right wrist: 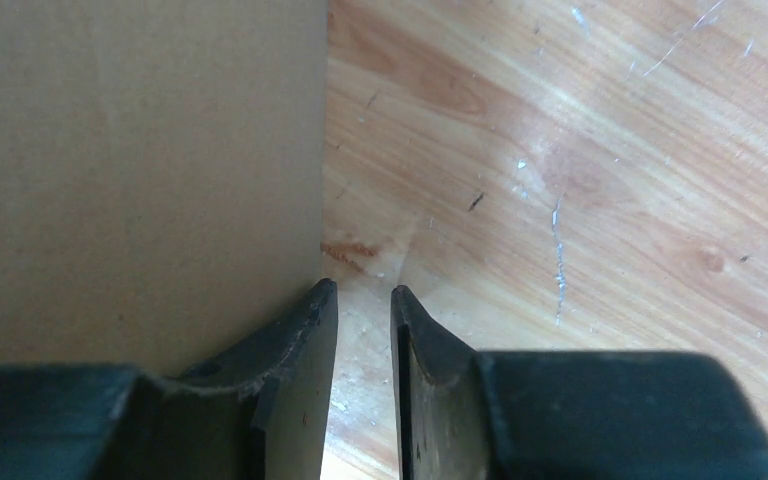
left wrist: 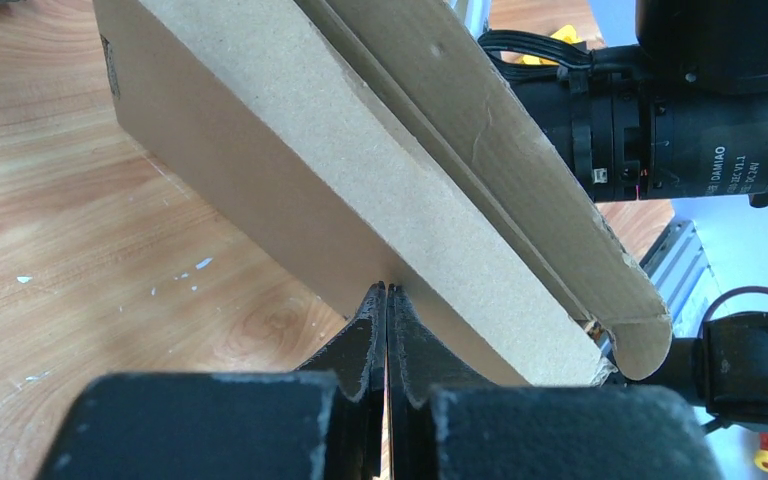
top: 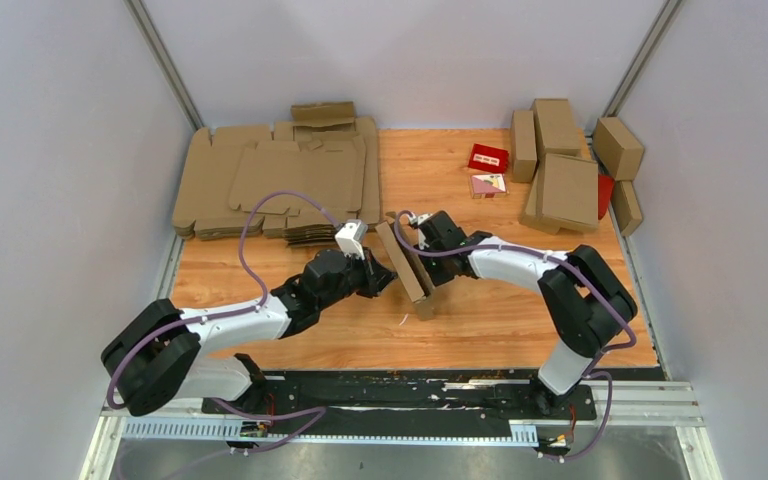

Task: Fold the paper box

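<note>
The paper box (top: 407,265) is a shallow brown cardboard box standing on edge at the middle of the wooden table, between the two arms. My left gripper (top: 385,278) is shut with nothing between its fingers. In the left wrist view its tips (left wrist: 386,288) touch the box's long side (left wrist: 360,190), whose lid flap stands slightly ajar on top. My right gripper (top: 426,262) is on the box's other side. In the right wrist view its jaws (right wrist: 363,290) stand a narrow gap apart over bare wood, and the box's flat face (right wrist: 140,170) lies just left of the left finger.
A thick pile of flat brown blanks (top: 280,180) lies at the back left. Several folded brown boxes (top: 565,165) are stacked at the back right. A small red carton (top: 488,157) and a printed card (top: 488,185) lie beside them. White walls close in both sides.
</note>
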### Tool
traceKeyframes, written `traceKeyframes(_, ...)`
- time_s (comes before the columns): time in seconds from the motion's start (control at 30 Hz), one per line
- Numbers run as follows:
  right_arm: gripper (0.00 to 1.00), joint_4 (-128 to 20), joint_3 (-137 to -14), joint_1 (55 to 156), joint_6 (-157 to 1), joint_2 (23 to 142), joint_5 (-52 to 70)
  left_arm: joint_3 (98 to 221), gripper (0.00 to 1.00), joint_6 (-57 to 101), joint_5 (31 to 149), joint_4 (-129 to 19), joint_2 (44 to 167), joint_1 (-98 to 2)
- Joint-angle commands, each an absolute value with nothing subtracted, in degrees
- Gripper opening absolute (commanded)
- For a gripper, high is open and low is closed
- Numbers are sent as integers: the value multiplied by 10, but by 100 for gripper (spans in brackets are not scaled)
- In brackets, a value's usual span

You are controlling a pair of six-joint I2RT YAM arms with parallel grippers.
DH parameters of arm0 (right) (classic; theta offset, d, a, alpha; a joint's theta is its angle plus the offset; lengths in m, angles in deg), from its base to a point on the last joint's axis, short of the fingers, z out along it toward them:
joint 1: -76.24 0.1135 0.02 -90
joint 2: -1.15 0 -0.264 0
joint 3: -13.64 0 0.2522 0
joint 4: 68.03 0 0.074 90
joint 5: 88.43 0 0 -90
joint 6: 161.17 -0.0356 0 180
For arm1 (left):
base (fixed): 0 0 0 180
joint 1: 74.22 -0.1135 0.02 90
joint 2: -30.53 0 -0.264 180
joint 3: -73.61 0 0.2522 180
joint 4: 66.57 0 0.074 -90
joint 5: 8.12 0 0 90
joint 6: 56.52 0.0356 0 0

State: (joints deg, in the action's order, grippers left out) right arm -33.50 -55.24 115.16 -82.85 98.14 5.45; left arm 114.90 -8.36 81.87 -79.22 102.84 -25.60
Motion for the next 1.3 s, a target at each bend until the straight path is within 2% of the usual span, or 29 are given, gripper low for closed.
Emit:
traceKeyframes(0.0, 27, -320, -536, 1155, -824, 958, 75, 1159, 0, -76, 832, -812, 1024, -255)
traceKeyframes(0.23, 28, -320, -526, 1179, -835, 937, 91, 1159, 2, -94, 870, -839, 1034, -255)
traceKeyframes(0.6, 29, -299, -526, 1205, -853, 930, 53, 1159, 3, -113, 894, -839, 1062, -254)
traceKeyframes(0.77, 30, -299, -524, 1203, -852, 926, 60, 1140, 16, -119, 875, -823, 1021, -256)
traceKeyframes(0.83, 30, -302, -523, 1203, -853, 926, 67, 1128, 33, -129, 881, -841, 1005, -258)
traceKeyframes(0.93, 30, -308, -521, 1203, -855, 929, 77, 1122, 48, -146, 892, -844, 988, -264)
traceKeyframes(1.1, 30, -310, -519, 1202, -858, 924, 80, 1108, 55, -174, 912, -859, 973, -277)
traceKeyframes(1.27, 30, -311, -518, 1202, -858, 919, 86, 1084, 66, -194, 911, -895, 967, -283)
